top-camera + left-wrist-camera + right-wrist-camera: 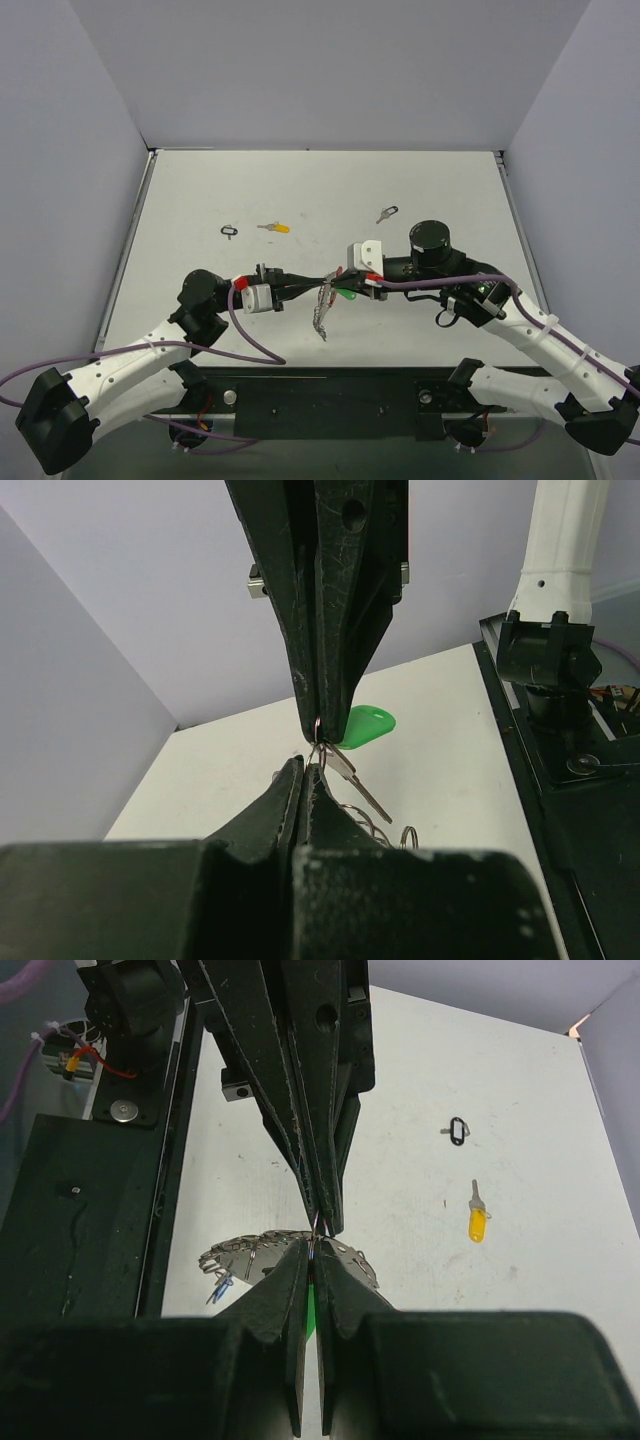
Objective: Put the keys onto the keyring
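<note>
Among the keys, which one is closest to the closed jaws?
The green-headed key: it hangs right where both pairs of shut jaws meet. The yellow-headed key and the black-headed key lie far back on the table.

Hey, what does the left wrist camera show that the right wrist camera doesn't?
Left wrist only: the green key, head and blade, hanging at the claw tips. Right wrist only: the yellow key and a small black loop lying on the table. Both: the left claw and right claw shut tip to tip on the keyring.
</note>
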Robot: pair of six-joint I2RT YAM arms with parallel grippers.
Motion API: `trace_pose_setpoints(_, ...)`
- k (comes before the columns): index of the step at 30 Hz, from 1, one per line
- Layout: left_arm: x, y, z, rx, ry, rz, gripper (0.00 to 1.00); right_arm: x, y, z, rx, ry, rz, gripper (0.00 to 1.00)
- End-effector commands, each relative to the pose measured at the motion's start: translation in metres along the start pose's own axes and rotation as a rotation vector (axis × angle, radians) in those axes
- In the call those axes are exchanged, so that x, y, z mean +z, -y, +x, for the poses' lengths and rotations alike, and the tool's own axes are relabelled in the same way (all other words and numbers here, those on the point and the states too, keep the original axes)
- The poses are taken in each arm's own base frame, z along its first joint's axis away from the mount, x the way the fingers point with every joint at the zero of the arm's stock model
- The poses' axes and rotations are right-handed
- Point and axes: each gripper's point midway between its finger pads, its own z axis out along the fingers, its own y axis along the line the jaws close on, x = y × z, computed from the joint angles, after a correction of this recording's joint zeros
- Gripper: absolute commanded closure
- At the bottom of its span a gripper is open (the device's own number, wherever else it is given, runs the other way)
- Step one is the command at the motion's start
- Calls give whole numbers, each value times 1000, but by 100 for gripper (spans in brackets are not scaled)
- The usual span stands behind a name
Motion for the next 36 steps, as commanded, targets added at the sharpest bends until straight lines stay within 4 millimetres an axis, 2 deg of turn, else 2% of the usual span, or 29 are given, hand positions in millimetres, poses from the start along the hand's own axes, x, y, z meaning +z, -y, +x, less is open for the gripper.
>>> trace_pose_setpoints(1,10,-7,-51,112,129,18,100,7,5,-15,-6,33,-3,100)
trace_pose_setpoints(26,9,-9,-49,125,114,3,100,8,5,-7,59,-31,4,100)
trace_pose_setpoints(36,8,-10,-49,135,112,-10,100,5,22,-4,183,-47,86,100)
